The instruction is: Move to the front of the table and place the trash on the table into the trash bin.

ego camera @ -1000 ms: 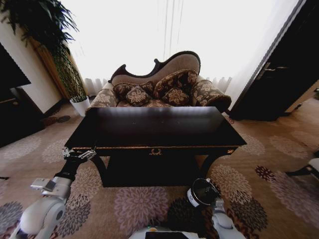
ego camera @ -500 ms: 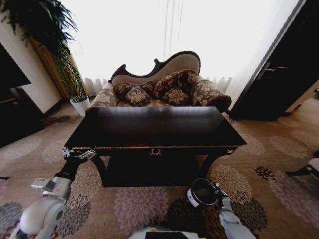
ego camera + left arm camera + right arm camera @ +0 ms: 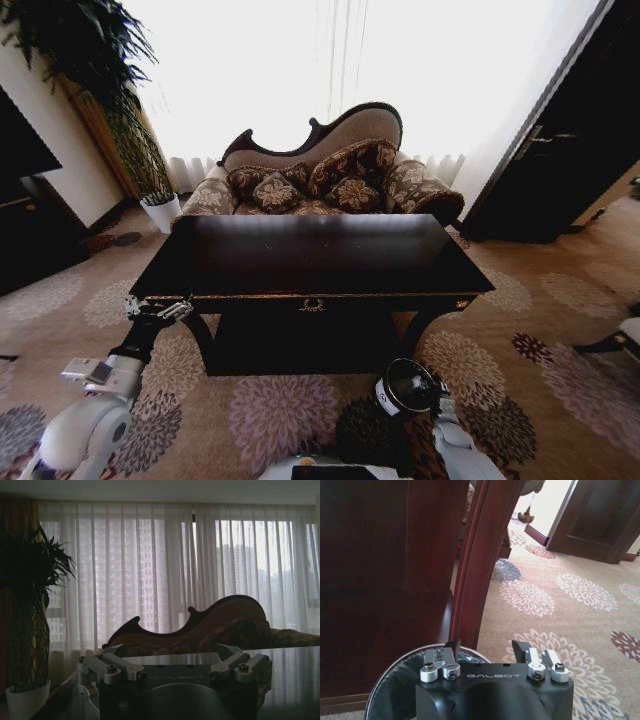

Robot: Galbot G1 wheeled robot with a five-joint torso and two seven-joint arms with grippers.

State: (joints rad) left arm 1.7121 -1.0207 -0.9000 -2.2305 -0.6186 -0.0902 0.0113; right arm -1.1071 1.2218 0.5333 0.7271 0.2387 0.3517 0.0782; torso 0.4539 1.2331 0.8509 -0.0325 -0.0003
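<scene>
The dark glossy table (image 3: 310, 255) with gold trim stands right in front of me. The trash is out of view. On the carpet by the table's front right leg sits the small round trash bin (image 3: 404, 386), its rim (image 3: 387, 687) just under my right gripper (image 3: 486, 646). That gripper (image 3: 434, 396) is open over the bin's edge with nothing between its fingers. My left gripper (image 3: 158, 310) is held level with the table's front left corner. It is open and empty (image 3: 171, 652) and faces across the table top (image 3: 292, 680).
A patterned sofa (image 3: 320, 170) stands behind the table. A potted plant (image 3: 158, 208) is at the back left and a black cabinet (image 3: 30, 230) at the left. Dark doors (image 3: 560, 150) are on the right. The curved table leg (image 3: 475, 570) rises close beside the bin.
My right arm has shifted slightly beside the bin, out to the right and back. The table, the bin and the left arm have stayed put.
</scene>
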